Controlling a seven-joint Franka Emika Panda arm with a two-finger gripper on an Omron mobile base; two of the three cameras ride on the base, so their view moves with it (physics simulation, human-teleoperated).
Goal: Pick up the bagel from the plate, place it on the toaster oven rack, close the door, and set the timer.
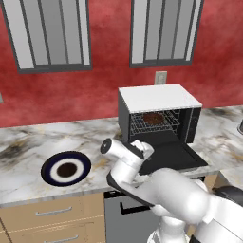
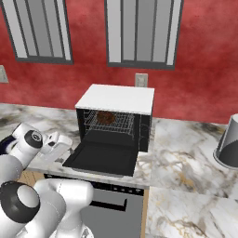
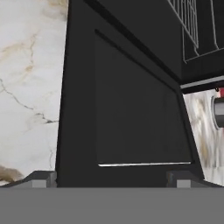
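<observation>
The toaster oven [image 1: 159, 97] [image 2: 116, 98] stands on the counter with its door [image 1: 175, 156] [image 2: 104, 158] folded down flat. The bagel [image 1: 153, 118] [image 2: 106, 117] lies on the rack [image 1: 142, 124] [image 2: 118, 124] inside the cavity. The plate [image 1: 66, 169] sits to the left with just its brown mark on it. My gripper [image 1: 142, 151] [image 2: 65, 148] [image 3: 111, 179] hovers low at the door's front left corner, open with nothing between its fingers. The hand view looks across the door's black panel [image 3: 131, 109] toward the rack [image 3: 192, 26].
A grey upturned container [image 2: 228, 148] stands on the counter at the far right. A wall outlet [image 1: 161, 77] [image 2: 141, 80] sits behind the oven. Drawers [image 1: 52, 213] run under the counter's front edge. A grey knob-like part [image 3: 217, 111] shows beside the door.
</observation>
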